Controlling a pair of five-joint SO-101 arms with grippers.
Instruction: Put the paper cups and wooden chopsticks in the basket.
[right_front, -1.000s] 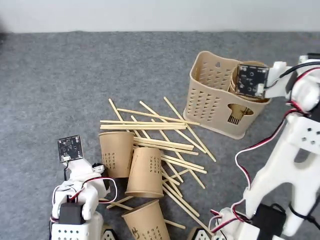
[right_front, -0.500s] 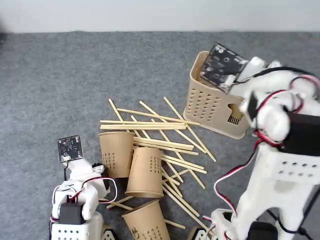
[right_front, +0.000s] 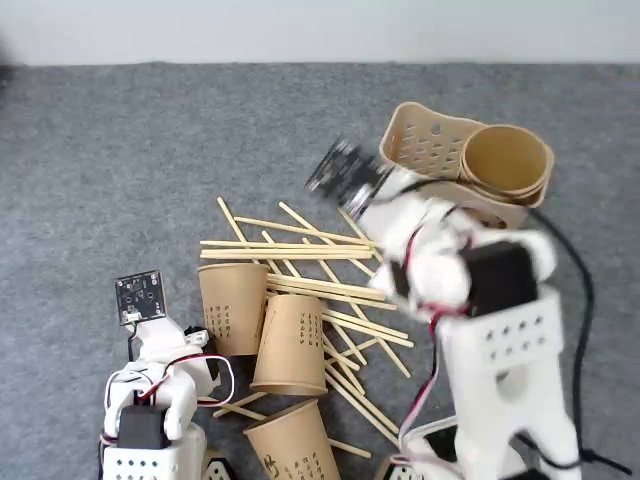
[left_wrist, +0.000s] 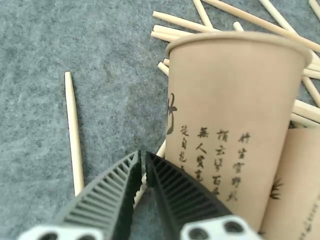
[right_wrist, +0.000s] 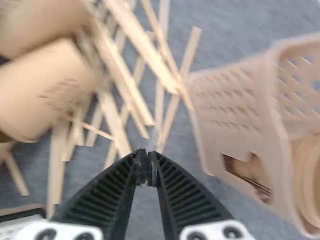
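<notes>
The beige basket (right_front: 420, 140) stands at the back right with stacked paper cups (right_front: 505, 160) lying in it. Three more paper cups (right_front: 233, 305) (right_front: 292, 343) (right_front: 295, 445) lie among scattered wooden chopsticks (right_front: 300, 250) on the grey mat. My right gripper (right_wrist: 145, 155) is shut and empty, hanging over the chopsticks (right_wrist: 135, 45) beside the basket (right_wrist: 280, 100). My left gripper (left_wrist: 142, 155) is shut and empty, low at the near left, just beside a cup (left_wrist: 235, 120). A single chopstick (left_wrist: 74, 135) lies apart from it.
The right arm (right_front: 460, 280) stands between the basket and the chopstick pile. The left arm (right_front: 150, 390) sits at the front left. Open grey mat (right_front: 120, 160) stretches across the back left.
The right arm has swung from over the basket leftward and down toward the chopsticks, leaving the stacked cups in the basket. The left arm has kept still.
</notes>
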